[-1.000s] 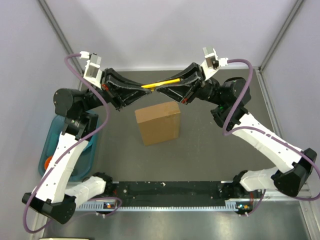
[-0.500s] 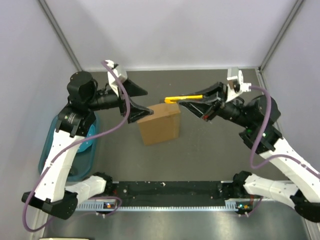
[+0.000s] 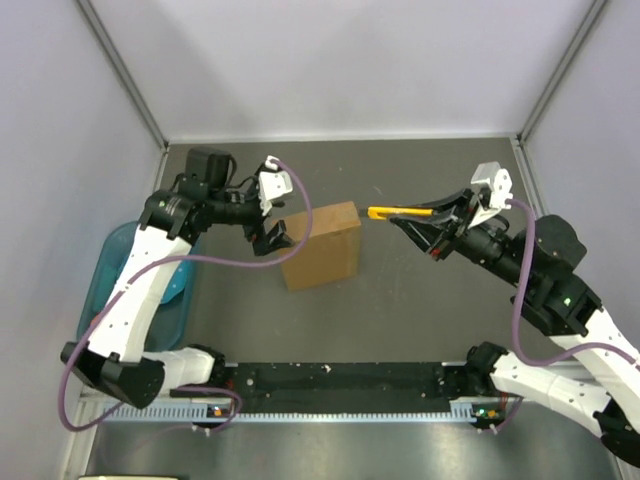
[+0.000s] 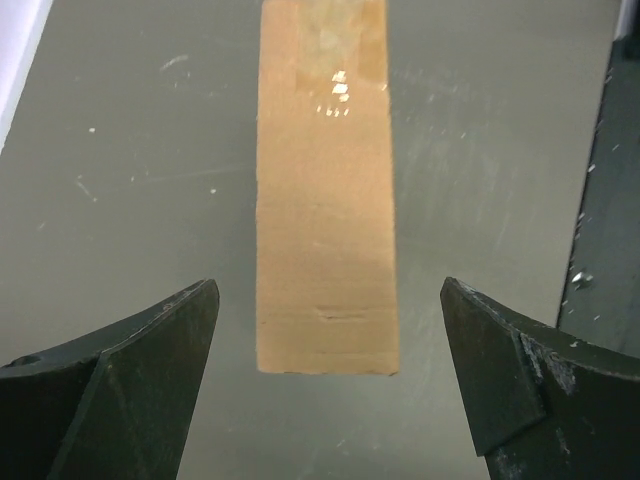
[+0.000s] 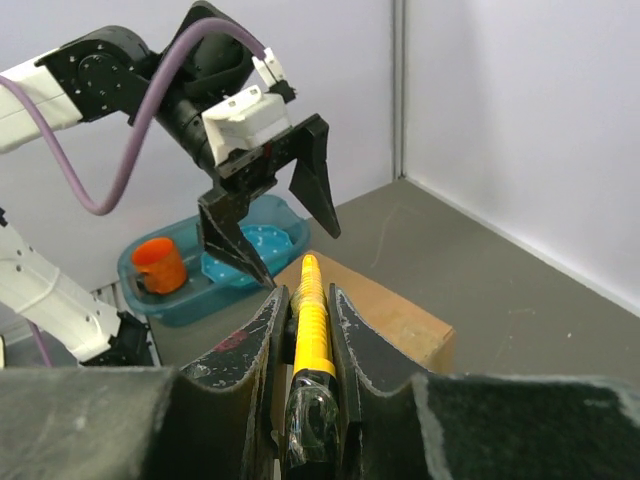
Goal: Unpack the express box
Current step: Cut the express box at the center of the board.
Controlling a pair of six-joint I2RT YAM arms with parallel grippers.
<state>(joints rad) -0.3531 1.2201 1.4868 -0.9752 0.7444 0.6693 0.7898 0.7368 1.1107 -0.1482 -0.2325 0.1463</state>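
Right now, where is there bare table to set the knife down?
Free: the strip between the express box and the black base rail, and the strip by the back wall. Crowded: beside the box, at the left gripper and right gripper.

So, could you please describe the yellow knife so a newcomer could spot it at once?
On the dark grey table, find the brown express box at its middle. Just right of the box's far edge, the right arm's fingers clamp the utility knife: a slim bar, the only bright yellow thing here.
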